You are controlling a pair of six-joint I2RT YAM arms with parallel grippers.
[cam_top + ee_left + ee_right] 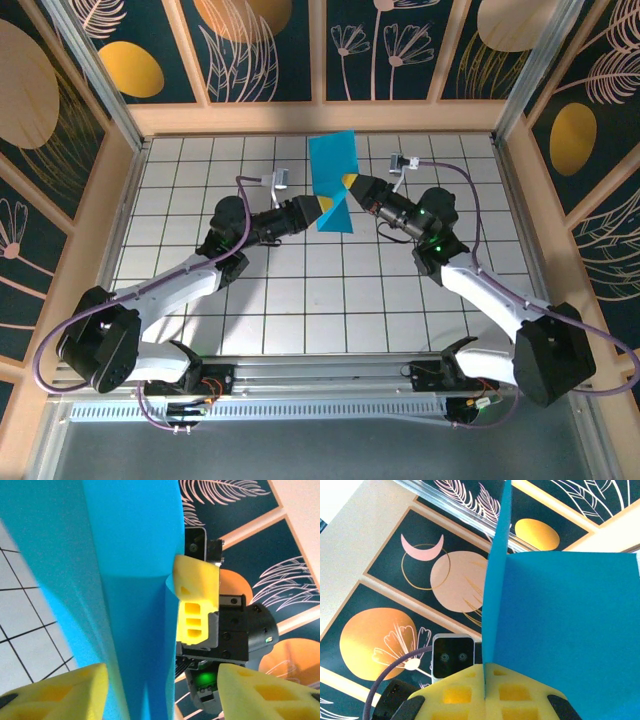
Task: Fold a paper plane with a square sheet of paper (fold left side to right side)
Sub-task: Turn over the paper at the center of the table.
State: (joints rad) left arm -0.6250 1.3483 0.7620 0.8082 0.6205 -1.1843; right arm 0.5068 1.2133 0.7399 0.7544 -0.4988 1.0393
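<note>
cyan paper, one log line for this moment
cyan sheet: creased, held aloft | right pincer: shut on sheet | left pincer: open, straddling sheet

The table's (330, 300) near-middle tiles lie open, while the upheld square sheet of paper (330, 165), left gripper (327, 208) and right gripper (347, 182) crowd its far middle.

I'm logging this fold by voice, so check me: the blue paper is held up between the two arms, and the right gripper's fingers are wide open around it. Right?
Not quite. The right gripper is shut on the square sheet of paper, not open. The right wrist view shows its yellow pads closed together with the sheet's edge pinched between them. The rest of what you said stands.
</note>
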